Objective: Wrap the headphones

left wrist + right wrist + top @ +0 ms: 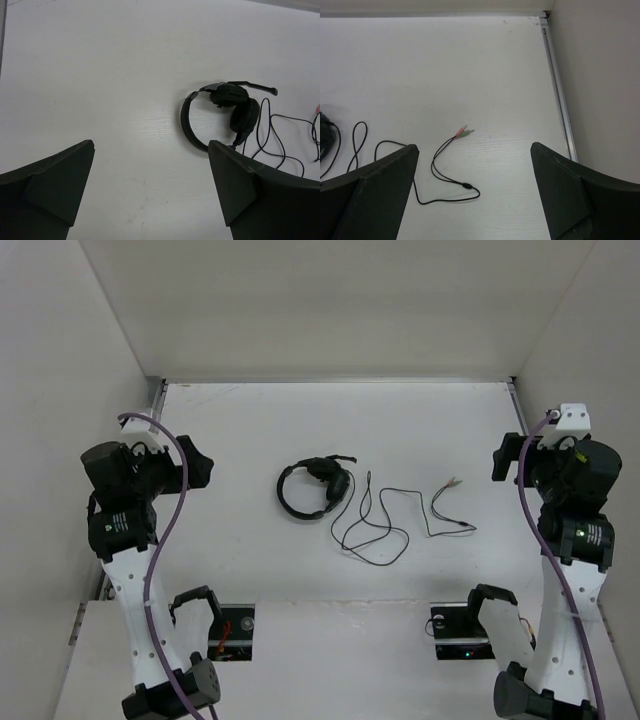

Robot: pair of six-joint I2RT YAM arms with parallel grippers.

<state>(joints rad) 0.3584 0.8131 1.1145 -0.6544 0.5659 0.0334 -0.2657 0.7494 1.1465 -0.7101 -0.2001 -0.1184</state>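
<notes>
Your left gripper (150, 150) is hanging over the left side of the table (250, 430), fingers spread wide, gripping nothing. Your right gripper (474, 147) is doing the same on the right side. Farther out, the headphones (333, 485) are lying flat mid-table, between both arms and well apart from each. Their cable (465, 185) is trailing rightward in loose loops, ending in pink and green plugs (465, 132).
</notes>
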